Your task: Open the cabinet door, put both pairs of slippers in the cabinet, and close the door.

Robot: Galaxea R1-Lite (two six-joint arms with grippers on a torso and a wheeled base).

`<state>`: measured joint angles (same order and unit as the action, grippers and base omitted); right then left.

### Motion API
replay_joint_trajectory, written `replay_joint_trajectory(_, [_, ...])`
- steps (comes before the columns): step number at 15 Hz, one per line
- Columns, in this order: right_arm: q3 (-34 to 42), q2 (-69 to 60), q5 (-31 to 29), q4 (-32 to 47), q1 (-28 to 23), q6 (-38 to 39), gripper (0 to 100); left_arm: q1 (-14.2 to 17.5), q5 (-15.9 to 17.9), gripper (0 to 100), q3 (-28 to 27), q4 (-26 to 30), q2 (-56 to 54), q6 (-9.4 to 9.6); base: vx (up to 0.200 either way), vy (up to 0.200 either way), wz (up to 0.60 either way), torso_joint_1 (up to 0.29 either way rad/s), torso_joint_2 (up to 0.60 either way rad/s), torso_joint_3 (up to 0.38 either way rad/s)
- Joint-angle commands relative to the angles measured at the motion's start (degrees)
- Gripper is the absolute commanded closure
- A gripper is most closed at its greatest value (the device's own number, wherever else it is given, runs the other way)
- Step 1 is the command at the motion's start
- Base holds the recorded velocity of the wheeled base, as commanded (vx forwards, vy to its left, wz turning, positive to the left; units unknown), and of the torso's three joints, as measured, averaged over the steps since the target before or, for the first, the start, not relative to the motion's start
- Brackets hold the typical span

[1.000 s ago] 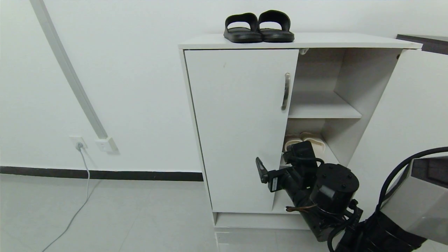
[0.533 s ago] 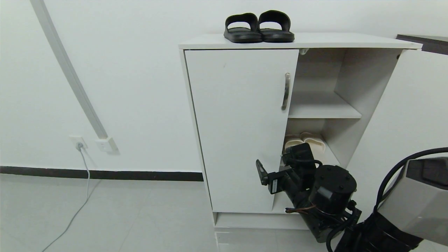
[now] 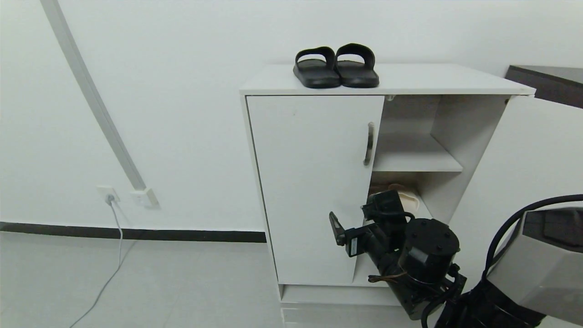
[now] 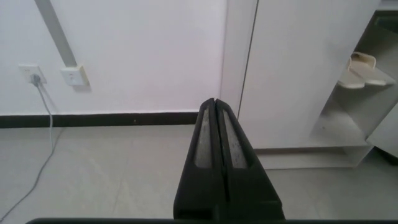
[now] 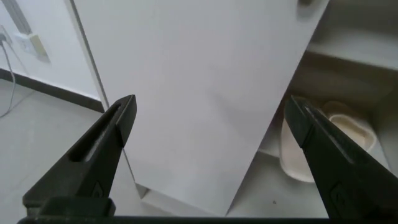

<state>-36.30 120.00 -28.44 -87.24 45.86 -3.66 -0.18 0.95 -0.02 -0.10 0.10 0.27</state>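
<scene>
A pair of black slippers stands on top of the white cabinet. The cabinet's right door is swung open and its left door is closed. A pair of beige slippers lies on the lower shelf, partly hidden behind my right wrist. My right gripper is open and empty, low in front of the closed door's edge, just outside that shelf. My left gripper is shut and empty, above the floor to the cabinet's left.
The upper shelf holds nothing. A wall socket with a grey cable sits low on the wall to the left, over bare tiled floor. A dark piece of furniture stands behind the open door.
The whole head picture has shifted: the cabinet now sits lower and looks smaller, so the camera moved. My right gripper stays open before the lower shelf.
</scene>
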Motion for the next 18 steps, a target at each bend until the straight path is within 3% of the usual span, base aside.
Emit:
replay_joint_trajectory(1, [0.1,0.1,0.0,0.0,0.0,0.0,0,0.0,0.0,100,0.0,0.0,0.0,0.0,0.0,0.0,0.0,0.105,-0.48,-0.359])
replay_joint_trajectory(18, [0.1,0.4,0.0,0.0,-0.1,-0.1,0,0.0,0.0,100,0.0,0.0,0.0,0.0,0.0,0.0,0.0,0.168,-0.49,-0.322])
